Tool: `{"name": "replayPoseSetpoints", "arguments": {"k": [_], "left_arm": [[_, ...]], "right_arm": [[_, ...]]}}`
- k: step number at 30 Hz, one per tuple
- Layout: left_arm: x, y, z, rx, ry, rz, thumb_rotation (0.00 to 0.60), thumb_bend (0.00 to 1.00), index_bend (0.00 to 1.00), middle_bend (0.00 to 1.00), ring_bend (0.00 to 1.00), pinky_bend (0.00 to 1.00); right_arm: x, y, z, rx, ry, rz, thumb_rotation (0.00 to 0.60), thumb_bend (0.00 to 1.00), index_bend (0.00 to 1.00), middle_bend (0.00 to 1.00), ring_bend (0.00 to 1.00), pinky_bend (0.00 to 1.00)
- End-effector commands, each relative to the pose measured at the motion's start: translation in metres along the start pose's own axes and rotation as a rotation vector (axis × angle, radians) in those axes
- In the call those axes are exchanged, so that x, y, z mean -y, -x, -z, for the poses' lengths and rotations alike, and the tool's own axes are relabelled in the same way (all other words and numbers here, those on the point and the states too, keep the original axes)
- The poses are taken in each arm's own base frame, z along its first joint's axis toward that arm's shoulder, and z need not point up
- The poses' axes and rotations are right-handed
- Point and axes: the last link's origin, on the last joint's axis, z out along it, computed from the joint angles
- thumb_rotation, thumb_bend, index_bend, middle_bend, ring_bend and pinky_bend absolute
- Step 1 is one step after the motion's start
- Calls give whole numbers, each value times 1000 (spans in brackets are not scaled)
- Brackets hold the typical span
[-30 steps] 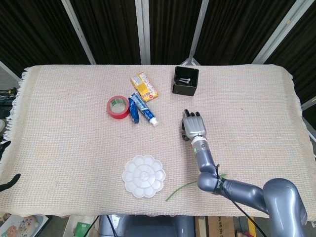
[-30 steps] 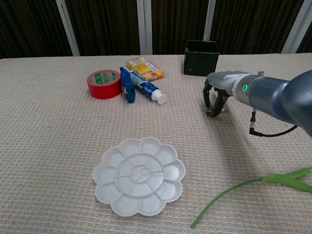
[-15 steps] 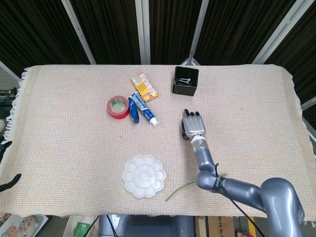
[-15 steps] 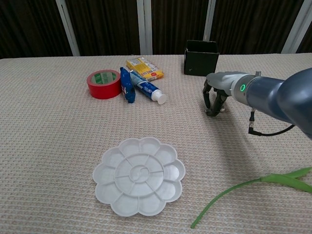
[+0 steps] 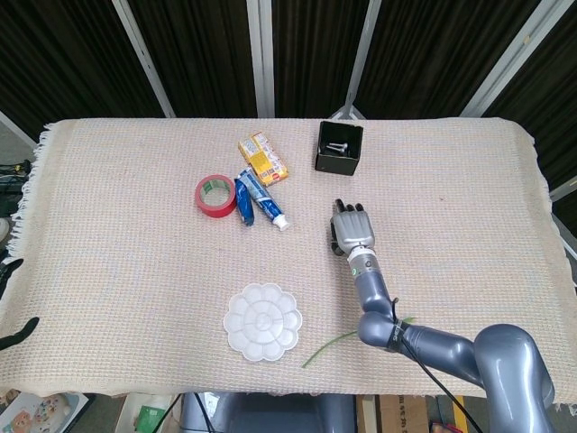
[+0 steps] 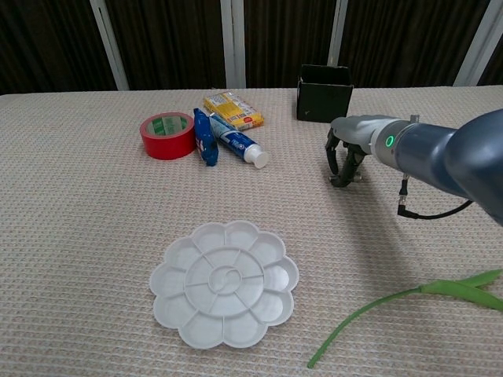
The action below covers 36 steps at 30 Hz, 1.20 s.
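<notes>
Right hand (image 5: 352, 229) low over the cloth, fingers curled down, a small metal part at their tips.
Your nearest other items: black box (image 5: 339, 148) beyond it, toothpaste tube (image 5: 263, 202) to its left, both well apart.

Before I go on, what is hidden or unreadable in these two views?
- Right robot hand: whether its curled fingers pinch the small metal part at their tips; too small, shaded in both views.
- Left robot hand: outside chest view; only its fingertips show at head view's left edge.
- Black box: small metal parts inside, too small in head view; its wall hides them in chest view.
- Green stem: tip cut by chest view's right edge.
</notes>
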Motion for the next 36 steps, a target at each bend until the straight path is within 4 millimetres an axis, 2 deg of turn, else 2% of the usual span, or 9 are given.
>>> {"name": "replayPoseSetpoints", "arguments": {"k": [1, 8, 18, 27, 36], "left_arm": [[0, 0, 0, 0, 0, 0, 600, 336, 137, 0, 0, 0], [0, 0, 0, 0, -1, 0, 600, 335, 138, 0, 0, 0], [0, 0, 0, 1, -1, -1, 600, 336, 140, 0, 0, 0], [0, 0, 0, 0, 1, -1, 600, 336, 148, 0, 0, 0], [0, 0, 0, 0, 1, 1, 600, 336, 148, 0, 0, 0]], "right_arm": [[0, 0, 0, 2, 0, 2, 600, 327, 616, 114, 184, 148], [1, 0, 0, 7, 0, 11, 600, 346, 614, 114, 185, 148], [2, -1, 0, 29, 0, 34, 600, 352, 551, 114, 185, 148], [2, -2, 0, 31, -2, 32, 600, 364, 554, 114, 184, 148], [5, -8, 2, 4, -14, 8, 600, 384, 603, 114, 185, 148]]}}
